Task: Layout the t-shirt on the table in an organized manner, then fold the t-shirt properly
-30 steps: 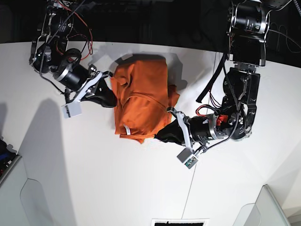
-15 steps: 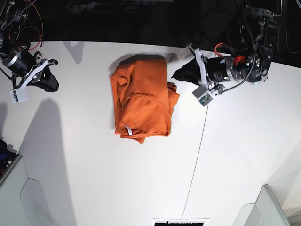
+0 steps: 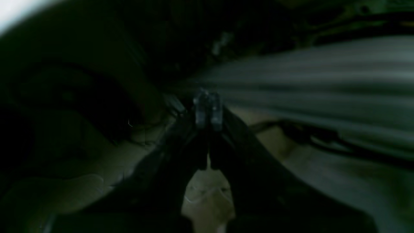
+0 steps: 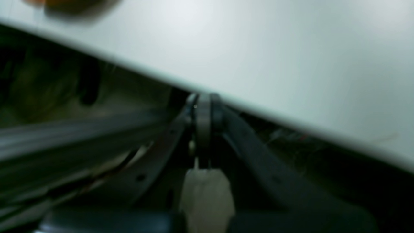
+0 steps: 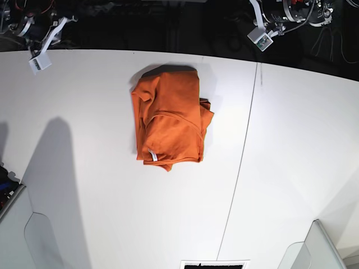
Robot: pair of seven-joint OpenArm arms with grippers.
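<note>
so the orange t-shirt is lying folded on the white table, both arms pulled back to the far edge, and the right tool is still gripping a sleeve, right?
Not quite. The right tool is shut on nothing. The right wrist view shows it over the table edge, and the base view shows the t-shirt lying untouched. The rest is right.

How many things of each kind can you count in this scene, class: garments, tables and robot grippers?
Garments: 1, the orange t-shirt, folded
Tables: 1, the white table
Robot grippers: 2, the left gripper and the right gripper, both shut and holding nothing
Total: 4
</note>
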